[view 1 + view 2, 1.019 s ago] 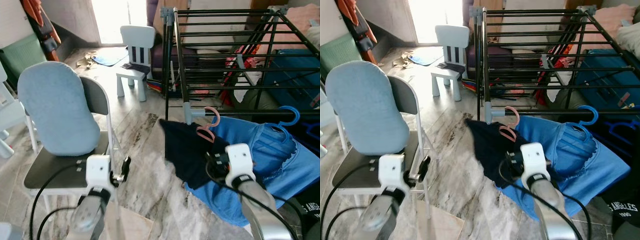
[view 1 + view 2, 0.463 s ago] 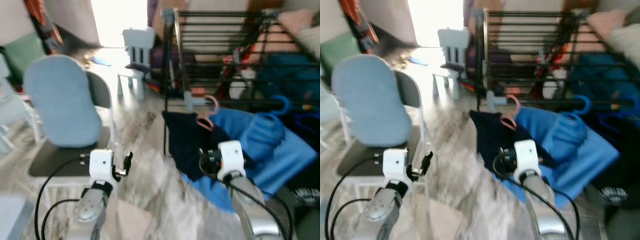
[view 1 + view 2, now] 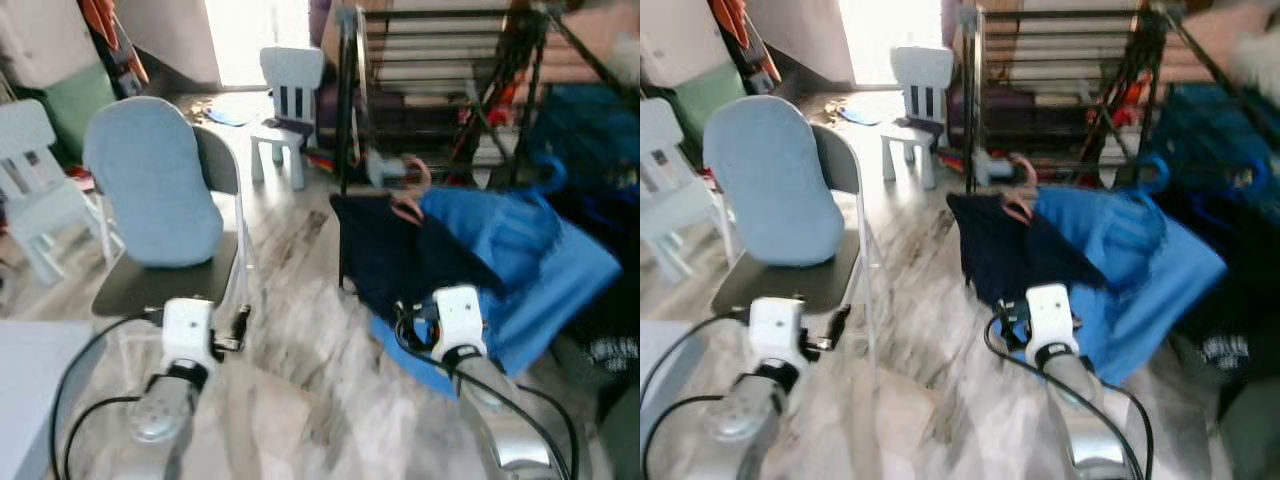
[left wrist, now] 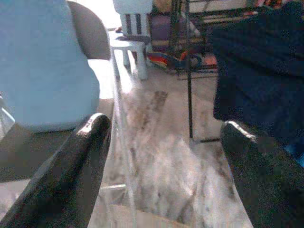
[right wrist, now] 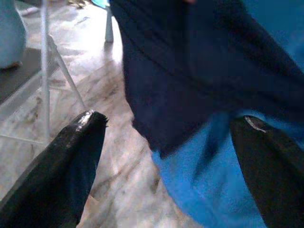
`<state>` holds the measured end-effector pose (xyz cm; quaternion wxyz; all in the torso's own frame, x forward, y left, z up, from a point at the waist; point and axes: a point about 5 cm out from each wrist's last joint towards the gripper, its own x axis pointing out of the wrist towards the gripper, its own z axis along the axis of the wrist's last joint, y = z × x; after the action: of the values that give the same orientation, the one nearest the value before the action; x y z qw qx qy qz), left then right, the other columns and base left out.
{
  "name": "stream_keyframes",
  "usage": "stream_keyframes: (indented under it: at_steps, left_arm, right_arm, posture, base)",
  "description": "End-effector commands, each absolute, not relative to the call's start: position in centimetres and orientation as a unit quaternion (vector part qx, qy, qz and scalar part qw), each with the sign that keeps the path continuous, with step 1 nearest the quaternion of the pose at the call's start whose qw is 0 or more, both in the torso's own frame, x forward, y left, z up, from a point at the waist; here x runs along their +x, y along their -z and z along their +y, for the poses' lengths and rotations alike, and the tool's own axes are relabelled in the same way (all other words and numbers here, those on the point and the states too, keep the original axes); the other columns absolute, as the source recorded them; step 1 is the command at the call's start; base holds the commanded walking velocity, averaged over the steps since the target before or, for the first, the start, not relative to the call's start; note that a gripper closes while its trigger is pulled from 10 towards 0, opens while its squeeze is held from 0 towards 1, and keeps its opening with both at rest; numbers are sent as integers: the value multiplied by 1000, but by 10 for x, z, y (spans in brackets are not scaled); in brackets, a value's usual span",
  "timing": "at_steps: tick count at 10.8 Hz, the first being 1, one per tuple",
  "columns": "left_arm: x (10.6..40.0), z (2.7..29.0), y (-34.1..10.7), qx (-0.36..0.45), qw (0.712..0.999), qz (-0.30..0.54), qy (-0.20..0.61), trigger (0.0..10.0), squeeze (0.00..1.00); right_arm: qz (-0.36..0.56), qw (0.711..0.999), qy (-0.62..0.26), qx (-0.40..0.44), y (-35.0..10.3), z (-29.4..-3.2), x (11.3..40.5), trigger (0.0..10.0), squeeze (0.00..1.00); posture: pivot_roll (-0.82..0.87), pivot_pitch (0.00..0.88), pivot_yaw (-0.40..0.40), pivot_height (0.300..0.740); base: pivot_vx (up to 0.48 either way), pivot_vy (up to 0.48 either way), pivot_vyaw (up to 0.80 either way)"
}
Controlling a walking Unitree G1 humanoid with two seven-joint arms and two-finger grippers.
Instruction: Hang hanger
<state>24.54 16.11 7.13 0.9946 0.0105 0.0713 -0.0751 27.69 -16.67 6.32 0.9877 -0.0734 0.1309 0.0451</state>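
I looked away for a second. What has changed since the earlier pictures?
Mostly the camera: the whole view has shifted and blurred, so the robot has moved. The pink hanger with the dark garment hangs on the drying rack as before. Both the left gripper and the right gripper stay open and empty, held low.

Two hangers, pink (image 3: 408, 196) and blue (image 3: 545, 178); two garments, navy (image 3: 400, 262) and blue (image 3: 525, 270); one drying rack (image 3: 440, 40).

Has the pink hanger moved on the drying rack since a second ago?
No. The pink hanger hangs at the same grey corner joint of the drying rack; the camera shifted.
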Motion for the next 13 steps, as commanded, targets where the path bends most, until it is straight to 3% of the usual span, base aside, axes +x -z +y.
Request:
stream_keyframes:
  at_steps: [1,6,8,11,13]
  left_arm:
    - [246,162,-75,12,995,66,80,10000,0]
    - [248,147,-84,-13,996,45,74,10000,0]
    - [250,149,-86,-30,997,40,52,10000,0]
    - [235,149,-92,-25,998,27,43,10000,0]
    - [229,151,-98,-26,998,30,46,10000,0]
  right_arm:
    - [132,988,-28,-72,-64,-170,278,10000,0]
    - [117,984,-25,-133,-73,-175,281,10000,0]
    - [108,986,-27,-120,-78,-177,283,10000,0]
    - [99,981,-40,-164,-87,-181,269,10000,0]
    - [98,987,-44,-123,-89,-178,259,10000,0]
  posture:
    - [-42,0,62,740]
    - [-55,0,50,740]
    - [-61,0,30,740]
    - [-71,0,19,740]
    - [-61,0,21,740]
  base:
    - [-240,0,0]
    - [0,0,0]
    - [0,0,0]
    - [0,0,0]
    - [0,0,0]
